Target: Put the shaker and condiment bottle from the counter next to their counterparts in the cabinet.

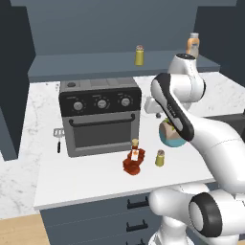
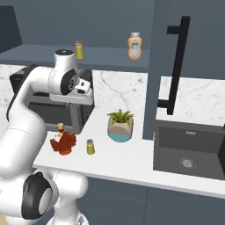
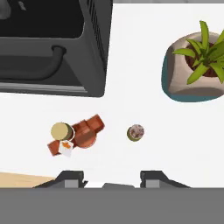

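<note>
Yellow-green and small, the shaker (image 1: 160,157) stands on the counter (image 1: 95,184) beside the bottle (image 1: 134,158), in front of the oven (image 1: 100,117). From the right it (image 2: 90,146) sits between bottle (image 2: 63,140) and plant (image 2: 120,125). Looking down the hand, our gripper (image 3: 111,179) hangs released and empty; the shaker (image 3: 136,132) lies just ahead, slightly right of centre. We judge it light, rigid, tippable: grip mid-body.

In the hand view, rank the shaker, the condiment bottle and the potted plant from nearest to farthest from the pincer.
Seen from above the counter, with the pincer at the bottom:
1. shaker, just above the pincer, slightly right of centre.
2. condiment bottle, off to the left, a little farther.
3. potted plant, far upper right, clearly farthest.
</note>
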Motion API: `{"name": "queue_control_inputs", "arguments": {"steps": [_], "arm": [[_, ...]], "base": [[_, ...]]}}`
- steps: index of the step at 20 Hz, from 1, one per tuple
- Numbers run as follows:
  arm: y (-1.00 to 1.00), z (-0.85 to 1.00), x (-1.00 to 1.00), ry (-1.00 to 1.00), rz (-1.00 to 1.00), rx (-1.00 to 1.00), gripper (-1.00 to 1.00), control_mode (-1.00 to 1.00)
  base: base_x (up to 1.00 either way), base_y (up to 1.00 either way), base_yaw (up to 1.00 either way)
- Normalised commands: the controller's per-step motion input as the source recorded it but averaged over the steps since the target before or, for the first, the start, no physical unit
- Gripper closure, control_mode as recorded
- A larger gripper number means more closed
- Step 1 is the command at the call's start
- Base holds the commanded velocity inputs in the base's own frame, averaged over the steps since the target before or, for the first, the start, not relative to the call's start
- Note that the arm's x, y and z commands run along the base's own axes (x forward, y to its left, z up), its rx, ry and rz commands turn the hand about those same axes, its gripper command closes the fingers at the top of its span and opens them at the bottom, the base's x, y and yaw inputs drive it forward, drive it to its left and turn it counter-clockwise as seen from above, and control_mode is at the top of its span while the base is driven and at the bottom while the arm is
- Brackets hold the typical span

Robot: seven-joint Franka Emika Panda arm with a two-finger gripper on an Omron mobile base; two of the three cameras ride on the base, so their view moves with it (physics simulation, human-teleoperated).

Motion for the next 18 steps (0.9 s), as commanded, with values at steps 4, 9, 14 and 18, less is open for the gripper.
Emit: {"name": "queue_control_inputs", "arguments": {"steps": [4,9,14,18], "arm": [[-0.05,0.0,-0.25,-0.09,0.0,0.0,-1.0,-1.0],[-0.44,-0.08,-0.52,-0.33,-0.03,0.02,-1.0,-1.0],[-0.48,-0.14,-0.3,-0.21,0.03,0.0,-1.0,-1.0],[-0.25,-0.34,-0.41,-0.17,0.16,0.0,-1.0,-1.0]], "base": [[0.0,0.0,0.0],[0.0,0.0,0.0],[0.0,0.0,0.0],[0.0,0.0,0.0]]}}
